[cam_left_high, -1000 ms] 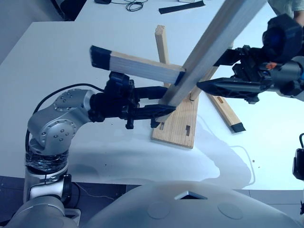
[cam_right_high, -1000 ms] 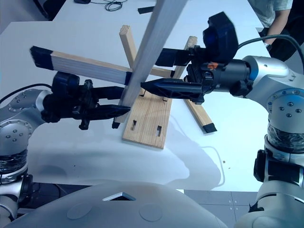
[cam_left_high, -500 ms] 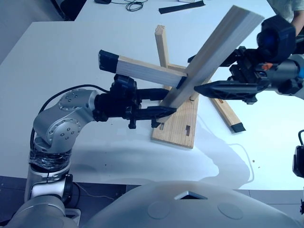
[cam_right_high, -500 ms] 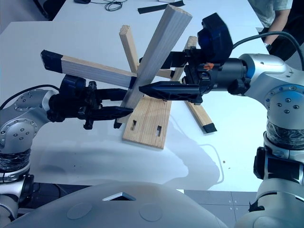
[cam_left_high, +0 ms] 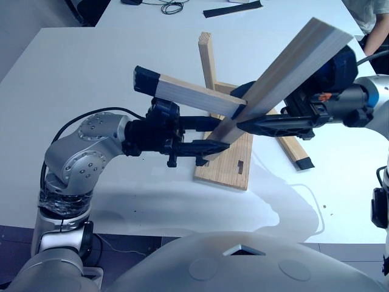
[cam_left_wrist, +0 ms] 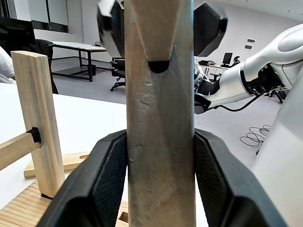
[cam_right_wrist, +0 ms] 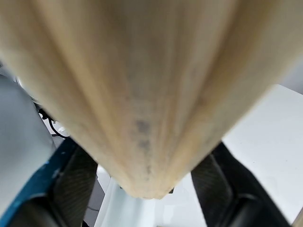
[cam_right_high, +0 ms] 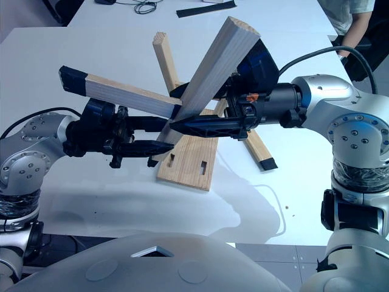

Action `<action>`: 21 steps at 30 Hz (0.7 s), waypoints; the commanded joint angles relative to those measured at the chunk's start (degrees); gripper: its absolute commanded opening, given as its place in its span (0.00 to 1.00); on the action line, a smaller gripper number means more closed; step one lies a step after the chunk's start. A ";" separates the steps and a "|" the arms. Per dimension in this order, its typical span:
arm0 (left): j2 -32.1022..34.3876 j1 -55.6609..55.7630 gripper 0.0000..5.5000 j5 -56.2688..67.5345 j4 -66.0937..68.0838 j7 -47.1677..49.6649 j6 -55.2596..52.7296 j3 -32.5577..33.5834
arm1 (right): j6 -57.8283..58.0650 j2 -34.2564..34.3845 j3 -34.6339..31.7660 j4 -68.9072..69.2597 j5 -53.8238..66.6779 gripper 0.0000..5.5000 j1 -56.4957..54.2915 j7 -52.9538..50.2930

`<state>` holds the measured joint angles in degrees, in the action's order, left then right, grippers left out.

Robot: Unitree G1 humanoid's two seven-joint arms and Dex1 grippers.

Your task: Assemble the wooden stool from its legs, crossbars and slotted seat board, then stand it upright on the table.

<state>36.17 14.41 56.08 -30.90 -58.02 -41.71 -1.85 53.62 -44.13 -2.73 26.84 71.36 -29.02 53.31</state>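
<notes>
I can't read any text, number or sign from here. The one candidate is a small orange tag (cam_left_high: 324, 97) on the body of the right gripper (cam_left_high: 243, 123), and it is too small for me to make out.

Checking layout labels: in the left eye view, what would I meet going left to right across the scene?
Crossbar's black-capped end → left claw → right claw, both gripping the tilted leg → black-tipped leg lying on the table.
</notes>
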 commanded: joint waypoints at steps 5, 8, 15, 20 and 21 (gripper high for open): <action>1.33 0.35 0.37 -0.54 -0.17 -1.15 -0.07 -0.24 | 0.12 -0.20 -0.12 1.35 -1.11 0.37 0.81 0.03; 1.61 0.51 0.37 -0.72 0.29 -1.14 -0.01 0.12 | -0.19 -0.69 -0.11 1.63 -2.11 0.37 1.26 0.46; 0.97 2.79 0.46 1.41 3.49 2.00 -4.43 0.20 | -1.24 -0.59 -0.10 2.70 -3.00 0.37 2.31 0.86; 2.56 0.29 0.60 -2.51 2.56 1.58 -4.39 -2.38 | -2.48 0.45 -1.28 1.98 -4.32 0.37 1.86 -0.75; 2.64 -0.30 0.62 -3.36 2.66 1.40 -3.93 -2.64 | -2.75 0.52 -1.75 1.64 -4.64 0.37 1.56 -1.23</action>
<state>37.92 15.36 55.12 -27.99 -56.71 -46.33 -3.22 52.03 -43.91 -2.77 28.56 67.34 -26.44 53.08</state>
